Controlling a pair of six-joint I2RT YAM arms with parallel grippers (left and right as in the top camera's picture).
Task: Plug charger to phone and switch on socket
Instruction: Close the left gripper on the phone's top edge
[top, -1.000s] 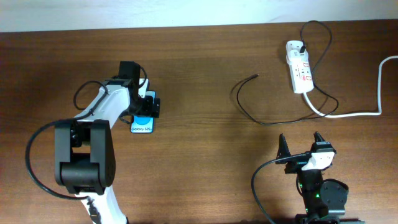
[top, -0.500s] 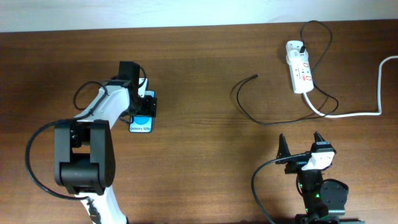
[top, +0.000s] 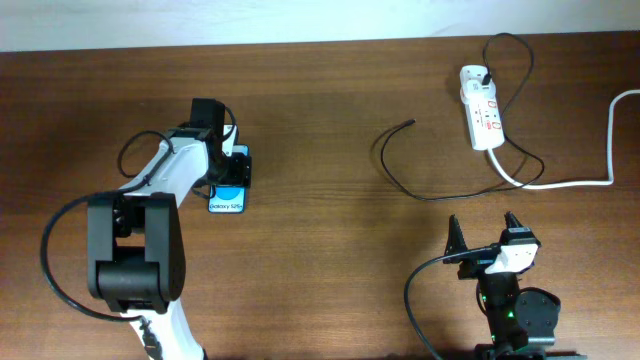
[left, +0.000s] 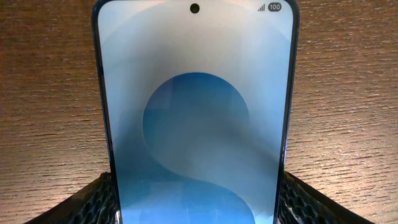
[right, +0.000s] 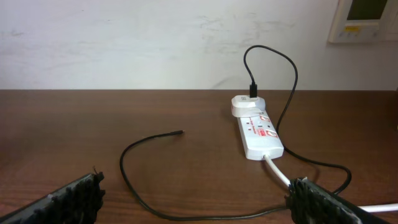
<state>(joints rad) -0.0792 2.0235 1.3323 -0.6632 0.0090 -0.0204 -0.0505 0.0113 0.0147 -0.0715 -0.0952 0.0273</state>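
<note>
Firmly clamping the phone (left: 196, 124) with the left gripper (top: 236, 168), meshed fingers (left: 102, 199) pressed against both long edges near the lower part of the bright blue screen. Lying flat and face up on the wooden table (top: 320, 260), left of centre, with the "Galaxy S25" end toward the robot. Stretched forward from the near-left base, forearm angled up and to the right, wrist over the phone. Parked low at the near-right edge with the right gripper (top: 481, 220), spread wide, holding nothing, facing the socket (top: 481, 110). Well apart from the phone, looped on the wood as the charger (top: 420, 197), with its plug tip (top: 408, 123) free, left of the socket and its white cord (top: 570, 183).
</note>
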